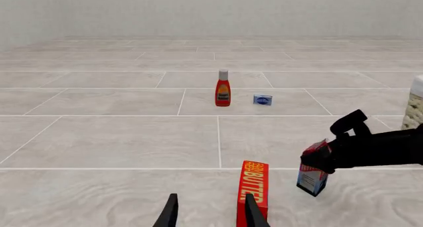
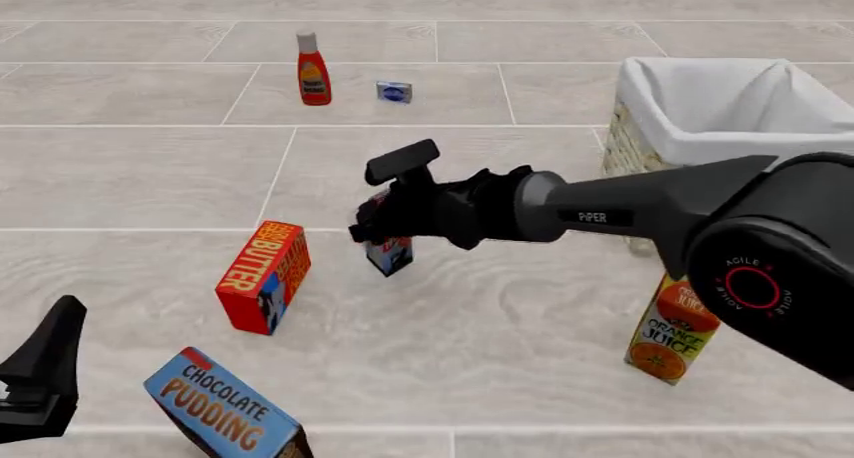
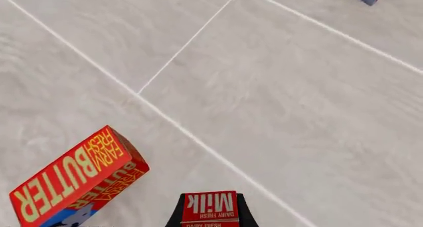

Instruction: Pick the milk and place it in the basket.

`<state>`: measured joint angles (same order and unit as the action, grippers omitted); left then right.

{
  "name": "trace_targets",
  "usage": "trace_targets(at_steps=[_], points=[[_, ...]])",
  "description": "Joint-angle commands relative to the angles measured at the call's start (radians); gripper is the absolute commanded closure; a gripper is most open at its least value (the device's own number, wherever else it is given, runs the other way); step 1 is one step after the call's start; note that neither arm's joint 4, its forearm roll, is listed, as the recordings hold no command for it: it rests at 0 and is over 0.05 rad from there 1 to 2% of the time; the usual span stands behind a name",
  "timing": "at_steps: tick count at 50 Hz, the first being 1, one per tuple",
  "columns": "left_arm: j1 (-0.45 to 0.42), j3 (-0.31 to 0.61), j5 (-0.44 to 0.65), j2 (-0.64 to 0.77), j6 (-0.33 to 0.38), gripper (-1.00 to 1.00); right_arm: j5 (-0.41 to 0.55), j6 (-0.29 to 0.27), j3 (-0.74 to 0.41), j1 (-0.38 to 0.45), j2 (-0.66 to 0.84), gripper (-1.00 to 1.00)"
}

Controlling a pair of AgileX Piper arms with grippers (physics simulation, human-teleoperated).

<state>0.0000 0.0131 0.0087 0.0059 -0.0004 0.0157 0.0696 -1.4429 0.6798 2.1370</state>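
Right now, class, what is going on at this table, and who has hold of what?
The right gripper is clamped on the small milk carton, which looks lifted off the table, tilted, just right of the Butter box. The basket sits further right and farther back, with nothing visible inside it. The left gripper hangs open near the Butter box, holding nothing. An Orange Juice carton, a Chocolate Pudding box and a red bottle stand untouched.

Left gripper (image 1: 207, 212): two dark fingers, spread apart, nothing between them.
Butter box (image 1: 252, 191): lying on its side, just beside one finger.
Right gripper (image 1: 322, 155): clamped on the milk (image 1: 312, 180), at 3 o'clock of the butter box.
Red bottle (image 1: 223, 88): standing, far at 12 o'clock.
Small blue box (image 1: 262, 99): near the bottle's 3 o'clock.
Basket (image 1: 414, 104): edge only.
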Motion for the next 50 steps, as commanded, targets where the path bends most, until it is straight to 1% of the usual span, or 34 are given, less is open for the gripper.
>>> trace_targets(at_steps=[1,5,6,7,8,26,35,50], points=[[0.000,0.000,0.000,0.000,0.000,-1.00,0.007,-0.005,-0.004,-0.006,0.011,1.00],[0.000,0.000,0.000,0.000,0.000,-1.00,0.005,-0.006,0.002,-0.003,0.003,1.00],[0.000,0.000,0.000,0.000,0.000,-1.00,-0.005,-0.026,0.036,-0.011,-0.059,1.00],[0.000,0.000,0.000,0.000,0.000,-1.00,-0.008,-0.031,0.043,-0.013,-0.070,1.00],[0.000,0.000,0.000,0.000,-0.001,-1.00,-0.020,-0.049,0.088,-0.016,-0.152,1.00],[0.000,0.000,0.000,0.000,0.000,-1.00,-0.020,-0.075,0.164,-0.029,-0.338,1.00],[0.000,0.000,0.000,0.000,0.000,-1.00,-0.008,-0.079,0.187,-0.043,-0.429,1.00],[0.000,0.000,0.000,0.000,0.000,-1.00,0.034,-0.062,0.213,-0.077,-0.610,1.00]])
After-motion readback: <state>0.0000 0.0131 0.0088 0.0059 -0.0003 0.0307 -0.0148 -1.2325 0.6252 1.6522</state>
